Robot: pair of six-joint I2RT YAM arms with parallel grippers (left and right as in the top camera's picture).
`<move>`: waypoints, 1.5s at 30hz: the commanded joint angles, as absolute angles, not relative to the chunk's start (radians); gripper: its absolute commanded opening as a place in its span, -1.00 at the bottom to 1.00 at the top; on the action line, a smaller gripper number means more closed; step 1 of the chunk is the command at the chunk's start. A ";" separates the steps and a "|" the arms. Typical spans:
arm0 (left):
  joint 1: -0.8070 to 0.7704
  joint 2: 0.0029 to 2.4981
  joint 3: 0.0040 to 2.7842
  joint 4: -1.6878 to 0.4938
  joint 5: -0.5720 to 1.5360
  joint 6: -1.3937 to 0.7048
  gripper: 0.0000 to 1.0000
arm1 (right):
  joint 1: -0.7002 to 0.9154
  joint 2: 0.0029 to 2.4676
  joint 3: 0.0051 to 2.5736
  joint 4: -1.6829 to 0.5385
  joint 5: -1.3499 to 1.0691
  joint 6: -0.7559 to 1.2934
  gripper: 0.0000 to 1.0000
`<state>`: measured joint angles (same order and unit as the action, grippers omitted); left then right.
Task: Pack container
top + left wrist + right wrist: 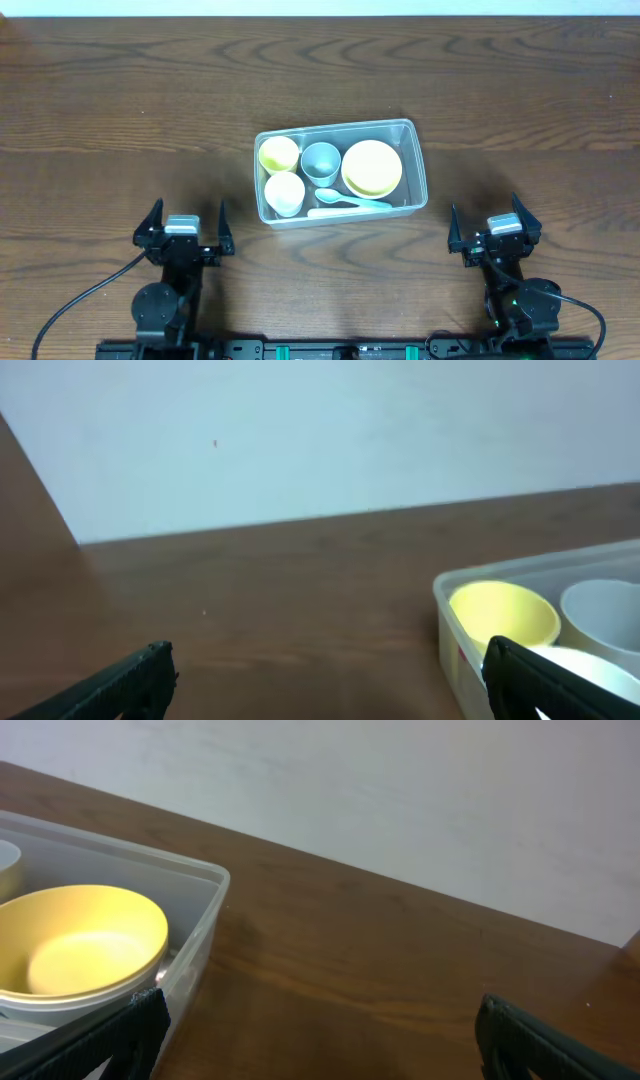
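The clear plastic container [417, 160] stands at the table's middle. It holds a yellow cup [278, 154], a white cup [284, 193], a grey cup [321, 161], a yellow bowl [372, 167] and a pale blue spoon [350, 202]. My left gripper [186, 225] is open and empty at the front left, apart from the container. My right gripper [493, 229] is open and empty at the front right. The left wrist view shows the container's corner [445, 595] with the yellow cup [503, 614] beyond the right finger. The right wrist view shows the yellow bowl [80, 940] in the container [200, 935] beside open fingers [320, 1035].
The dark wooden table [120, 100] runs all round the container. A pale wall [300, 430] rises behind the table's far edge. Black cables [70, 305] trail from the grippers at the front.
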<state>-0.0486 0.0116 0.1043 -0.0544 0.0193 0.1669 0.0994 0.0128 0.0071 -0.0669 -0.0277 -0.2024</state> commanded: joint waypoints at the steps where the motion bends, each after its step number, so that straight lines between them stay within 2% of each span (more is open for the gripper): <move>1: -0.044 0.002 0.037 0.059 0.015 0.222 0.96 | 0.110 0.011 0.006 -0.072 -0.034 -0.215 0.99; 4: -0.044 0.002 0.004 0.107 0.015 0.250 0.96 | 0.110 0.011 0.006 -0.071 -0.034 -0.215 0.99; 12: -0.044 0.002 0.004 -0.070 0.015 0.260 0.96 | 0.110 0.011 0.006 -0.071 -0.034 -0.215 0.98; 45: -0.044 0.005 0.004 -0.071 0.014 0.253 0.96 | 0.110 0.011 0.006 -0.071 -0.034 -0.215 0.98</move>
<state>-0.0483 0.0101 0.0174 -0.0254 0.0238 0.2440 0.0994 0.0128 0.0071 -0.0669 -0.0277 -0.2043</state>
